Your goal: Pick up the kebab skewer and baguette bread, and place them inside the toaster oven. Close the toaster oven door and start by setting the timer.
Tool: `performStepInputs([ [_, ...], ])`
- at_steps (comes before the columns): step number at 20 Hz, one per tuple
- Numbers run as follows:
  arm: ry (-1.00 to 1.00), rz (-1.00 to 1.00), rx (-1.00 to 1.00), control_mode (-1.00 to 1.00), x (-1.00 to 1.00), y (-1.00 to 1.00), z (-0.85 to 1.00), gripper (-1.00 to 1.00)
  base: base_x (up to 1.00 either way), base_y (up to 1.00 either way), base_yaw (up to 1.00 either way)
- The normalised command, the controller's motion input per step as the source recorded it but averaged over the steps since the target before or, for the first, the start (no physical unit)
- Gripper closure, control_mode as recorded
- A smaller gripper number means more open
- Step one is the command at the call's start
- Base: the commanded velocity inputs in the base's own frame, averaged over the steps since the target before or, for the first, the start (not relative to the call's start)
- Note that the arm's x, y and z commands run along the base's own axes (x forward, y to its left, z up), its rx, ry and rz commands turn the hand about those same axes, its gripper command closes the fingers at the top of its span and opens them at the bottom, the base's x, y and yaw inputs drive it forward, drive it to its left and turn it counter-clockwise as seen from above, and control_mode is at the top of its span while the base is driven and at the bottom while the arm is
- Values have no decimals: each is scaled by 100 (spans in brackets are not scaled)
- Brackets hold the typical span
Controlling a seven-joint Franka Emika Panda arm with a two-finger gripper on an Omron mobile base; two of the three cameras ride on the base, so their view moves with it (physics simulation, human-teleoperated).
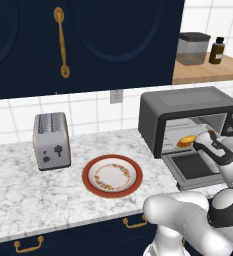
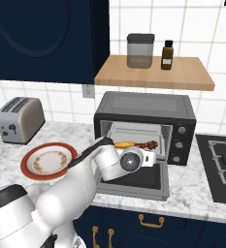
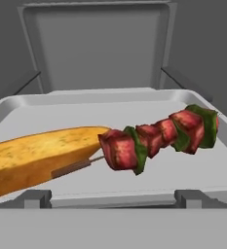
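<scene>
Hand view: skewer [image 3: 159, 138] and baguette [image 3: 37, 158] lie on the oven [image 2: 146, 109] tray; end effector [image 2: 146, 159] released, so withdraw straight, then lift door [image 2: 134, 179].

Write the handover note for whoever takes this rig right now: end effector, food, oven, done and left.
End effector: open, holding nothing, at the toaster oven mouth.
Baguette bread and kebab skewer: both lying on the tray inside the oven, skewer stick end against the loaf.
Toaster oven door: dropped open.
Plate: on the counter, no food on it.
Done: both foods loaded.
Left: pull the arm clear, close the door, set the timer.
</scene>
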Motion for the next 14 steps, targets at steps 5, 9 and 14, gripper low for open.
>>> performStepInputs([
  [5, 0, 0, 0, -100, 5, 0, 0, -100, 0, 0, 0],
  [9, 0, 0, 0, -100, 9, 0, -3, -100, 0, 0, 0],
  [14, 0, 0, 0, -100, 9, 0, -4, -100, 0, 0, 0],
])
